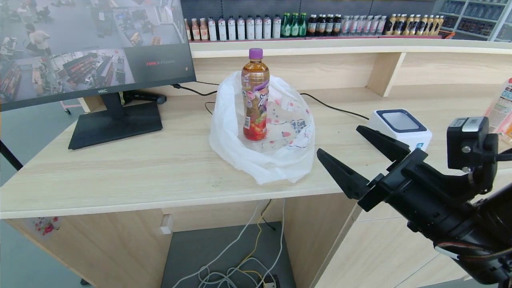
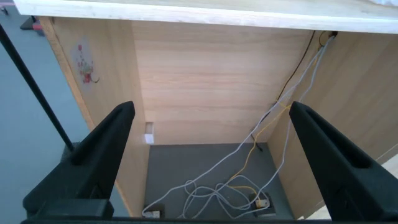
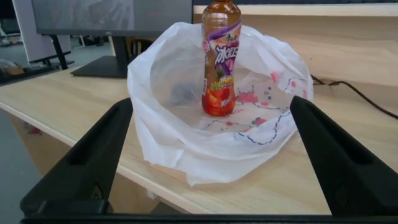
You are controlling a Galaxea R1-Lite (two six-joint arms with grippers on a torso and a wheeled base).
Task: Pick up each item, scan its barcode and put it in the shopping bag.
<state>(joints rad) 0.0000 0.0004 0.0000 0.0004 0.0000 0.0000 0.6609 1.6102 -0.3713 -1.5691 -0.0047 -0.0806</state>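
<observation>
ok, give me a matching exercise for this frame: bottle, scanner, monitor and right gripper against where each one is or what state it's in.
Things:
1. bottle
2. scanner
3. monitor
4. right gripper

Places or states:
A. open and empty, facing the bag
B. on the counter, left of the bag
C. upright inside the bag
D. on the counter, right of the bag

Pairs: 1-C, 2-D, 3-B, 4-A

Monitor (image 1: 80, 44), floor cables (image 1: 236, 272), shelved bottles (image 1: 312, 25), perhaps a handset (image 1: 145, 97)
</observation>
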